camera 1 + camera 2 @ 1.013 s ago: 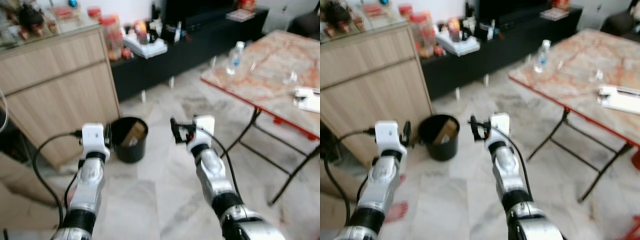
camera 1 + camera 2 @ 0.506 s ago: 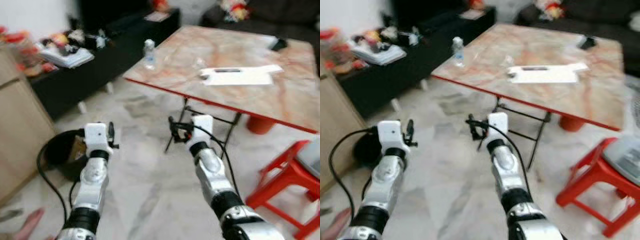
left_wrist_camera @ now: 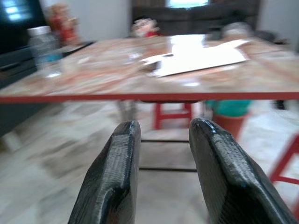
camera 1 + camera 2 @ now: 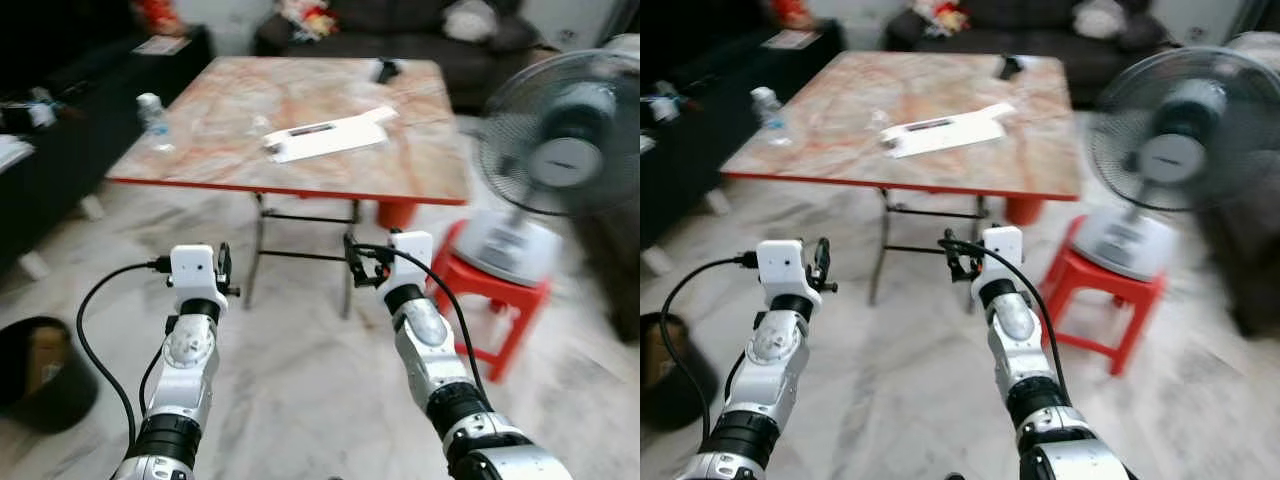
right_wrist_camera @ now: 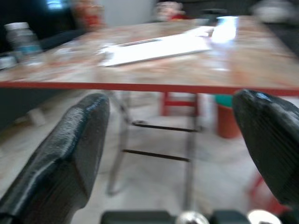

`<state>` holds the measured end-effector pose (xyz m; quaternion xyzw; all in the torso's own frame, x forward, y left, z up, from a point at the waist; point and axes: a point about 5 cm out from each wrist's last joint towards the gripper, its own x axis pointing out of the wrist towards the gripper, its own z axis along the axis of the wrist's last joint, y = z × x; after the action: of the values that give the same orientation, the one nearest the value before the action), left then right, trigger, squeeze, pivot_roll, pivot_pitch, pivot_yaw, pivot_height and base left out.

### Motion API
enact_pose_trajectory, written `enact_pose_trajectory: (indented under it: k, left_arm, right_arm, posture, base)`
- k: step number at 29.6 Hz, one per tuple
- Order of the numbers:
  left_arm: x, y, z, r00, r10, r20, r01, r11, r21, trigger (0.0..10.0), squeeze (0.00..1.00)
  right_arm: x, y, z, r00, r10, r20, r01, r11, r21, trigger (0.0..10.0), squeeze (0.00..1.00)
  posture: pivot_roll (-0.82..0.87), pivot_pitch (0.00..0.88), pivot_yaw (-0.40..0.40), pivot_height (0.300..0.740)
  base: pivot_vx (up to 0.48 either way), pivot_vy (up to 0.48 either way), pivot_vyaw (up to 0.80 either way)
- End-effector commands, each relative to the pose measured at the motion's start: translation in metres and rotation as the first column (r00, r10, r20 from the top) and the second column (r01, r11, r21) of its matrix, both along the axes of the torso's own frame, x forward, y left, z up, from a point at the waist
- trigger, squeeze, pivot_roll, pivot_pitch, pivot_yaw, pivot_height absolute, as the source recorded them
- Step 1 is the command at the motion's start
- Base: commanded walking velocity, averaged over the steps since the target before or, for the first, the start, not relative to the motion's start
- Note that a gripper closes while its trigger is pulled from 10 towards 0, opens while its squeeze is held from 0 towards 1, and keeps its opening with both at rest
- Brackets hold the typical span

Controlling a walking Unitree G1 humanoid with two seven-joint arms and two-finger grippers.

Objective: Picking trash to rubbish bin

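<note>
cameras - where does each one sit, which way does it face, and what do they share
Head stereo pair: looks forward and down at the folding table, fan, red stool and bin; both silver arms show.
Left wrist view: looks along the left gripper at the table edge.
Right wrist view: looks along the right gripper at the table.
Shared: white paper, bottle.

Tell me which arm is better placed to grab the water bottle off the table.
Probably left. The water bottle stands at the table's left corner, on the left gripper's side. The right gripper is open wider but sits further right. Both are empty and short of the table.
</note>
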<state>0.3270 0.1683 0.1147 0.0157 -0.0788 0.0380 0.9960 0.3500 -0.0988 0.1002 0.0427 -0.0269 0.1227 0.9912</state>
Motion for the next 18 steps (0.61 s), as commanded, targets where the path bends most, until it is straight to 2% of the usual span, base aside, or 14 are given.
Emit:
enact_pose_trajectory:
  k: [1, 3, 11, 15, 18]
  left_arm:
    - [0.0005, -0.0011, 0.0024, 1.0, -0.008, 0.002, 0.008, 1.0, 0.001, 10.0, 0.0]
    - [0.0007, -0.0012, 0.0026, 1.0, -0.008, 0.002, 0.008, 1.0, 0.001, 10.0, 0.0]
    - [-0.0009, -0.0028, 0.0016, 1.0, 0.003, -0.003, -0.003, 1.0, 0.001, 10.0, 0.0]
    - [-0.0008, -0.0025, 0.0025, 1.0, 0.01, -0.008, -0.01, 1.0, -0.019, 10.0, 0.0]
    - [-0.0002, -0.002, 0.0055, 1.0, 0.012, 0.003, -0.012, 1.0, -0.025, 10.0, 0.0]
  right_arm:
    - [0.0011, 0.0041, 0.0033, 1.0, 0.008, 0.005, -0.008, 1.0, 0.004, 10.0, 0.0]
    - [0.0012, 0.0045, 0.0034, 1.0, 0.009, 0.005, -0.009, 1.0, 0.004, 10.0, 0.0]
    - [0.0001, 0.0095, 0.0046, 0.999, 0.042, 0.015, -0.042, 0.999, 0.014, 10.0, 0.0]
    - [0.0003, 0.0112, 0.0061, 0.998, 0.054, 0.023, -0.054, 0.998, -0.012, 10.0, 0.0]
    - [0.0003, 0.0117, 0.0081, 0.998, 0.057, 0.039, -0.056, 0.998, -0.027, 10.0, 0.0]
  posture:
    - [0.01, 0.05, -0.006, 0.74]
    - [0.01, 0.054, -0.006, 0.74]
    - [0.01, 0.057, -0.006, 0.74]
    - [0.01, 0.057, -0.008, 0.74]
    - [0.01, 0.057, -0.008, 0.74]
  base:
    - [0.0, 0.0, -0.8]
    - [0.0, 0.0, -0.8]
    - [0.0, 0.0, 0.0]
    - [0.0, 0.0, 0.0]
    - [0.0, 0.0, 0.76]
